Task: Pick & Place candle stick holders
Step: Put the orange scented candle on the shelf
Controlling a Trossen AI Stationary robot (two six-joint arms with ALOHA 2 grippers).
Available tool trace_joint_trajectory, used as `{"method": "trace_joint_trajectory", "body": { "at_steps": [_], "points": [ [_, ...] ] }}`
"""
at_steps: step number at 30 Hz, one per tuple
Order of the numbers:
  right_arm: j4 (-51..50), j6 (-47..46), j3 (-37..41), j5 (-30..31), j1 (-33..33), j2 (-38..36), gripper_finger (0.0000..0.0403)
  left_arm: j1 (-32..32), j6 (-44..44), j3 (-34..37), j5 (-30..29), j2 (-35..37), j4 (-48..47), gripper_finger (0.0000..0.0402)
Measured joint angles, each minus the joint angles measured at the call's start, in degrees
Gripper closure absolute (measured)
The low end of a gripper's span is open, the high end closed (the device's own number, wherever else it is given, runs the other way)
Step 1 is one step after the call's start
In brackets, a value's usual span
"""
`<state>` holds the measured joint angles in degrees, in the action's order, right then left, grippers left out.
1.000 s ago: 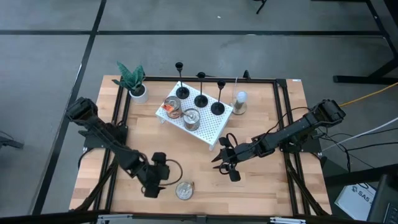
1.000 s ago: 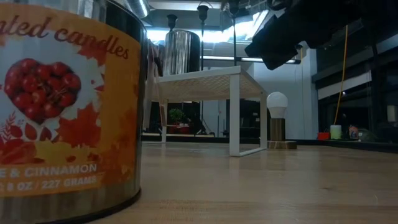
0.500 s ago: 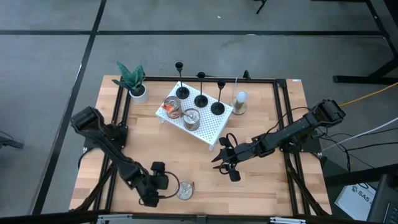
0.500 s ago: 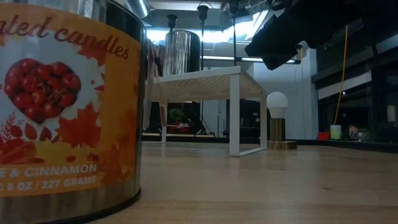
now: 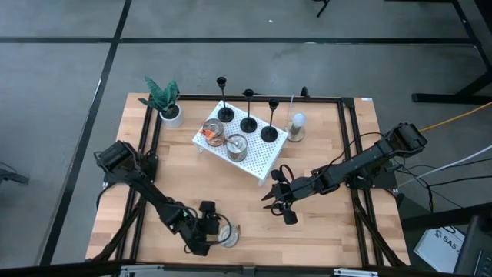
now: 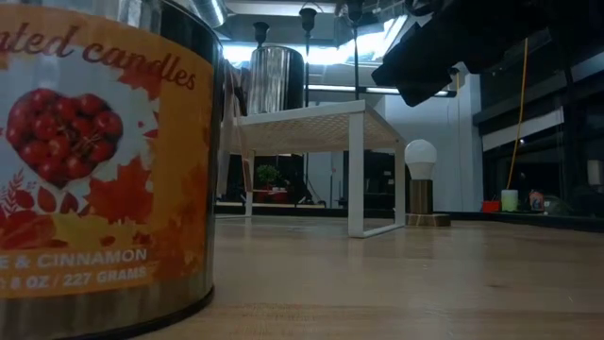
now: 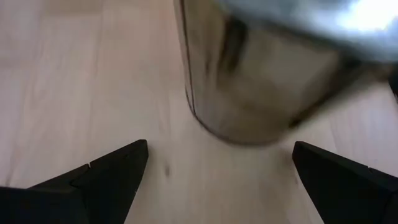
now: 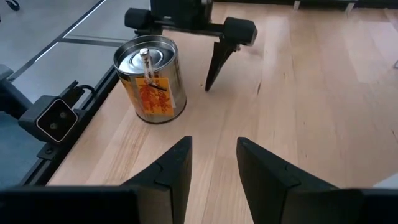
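Three black candle stick holders (image 5: 225,114) (image 5: 248,123) (image 5: 269,133) stand by their round bases on a white perforated shelf (image 5: 261,158) at the table's far middle. All three of them also appear in the low view (image 6: 260,33) (image 6: 308,14). My left gripper (image 5: 214,231) (image 7: 221,174) is open and low near the front edge. Its fingers stand wide just short of a labelled candle tin (image 5: 228,235) (image 7: 267,68) (image 8: 152,78) without touching it. My right gripper (image 5: 277,201) (image 8: 214,162) hovers right of centre, narrowly open, with nothing between its fingers.
Two more tins (image 5: 213,131) (image 5: 236,146) share the shelf with the holders. A potted plant (image 5: 163,98) stands at the far left and a bulb lamp (image 5: 296,127) right of the shelf. Black frame rails (image 5: 146,154) run along the table's sides.
My left gripper has sunk and gone toward the near edge and to the right, up to the candle tin at the front, staying open. The tin has not moved. My right arm has kept still.
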<state>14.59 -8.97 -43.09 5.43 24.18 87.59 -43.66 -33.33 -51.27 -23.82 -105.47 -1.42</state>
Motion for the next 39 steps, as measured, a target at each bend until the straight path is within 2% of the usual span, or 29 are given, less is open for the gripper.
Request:
{"method": "trace_joint_trajectory", "body": {
  "at_steps": [18,25,34,39],
  "points": [
    [0.0,0.2,0.0,0.2,0.0,0.0,0.0273,10.9,16.2,0.0,0.4,-2.5,18.4,0.0001],
    [-0.1,0.4,0.0,0.9,0.0,0.0,0.0273,15.8,23.1,0.0,4.4,-2.4,25.1,0.0001],
    [-0.4,0.4,0.0,1.0,0.0,0.0,0.0273,17.9,31.8,0.2,7.0,1.0,24.6,0.0001],
    [-0.7,0.4,0.0,1.0,0.0,0.0,0.0273,17.8,32.7,0.3,7.1,7.0,17.1,0.0001]
  ]
}}
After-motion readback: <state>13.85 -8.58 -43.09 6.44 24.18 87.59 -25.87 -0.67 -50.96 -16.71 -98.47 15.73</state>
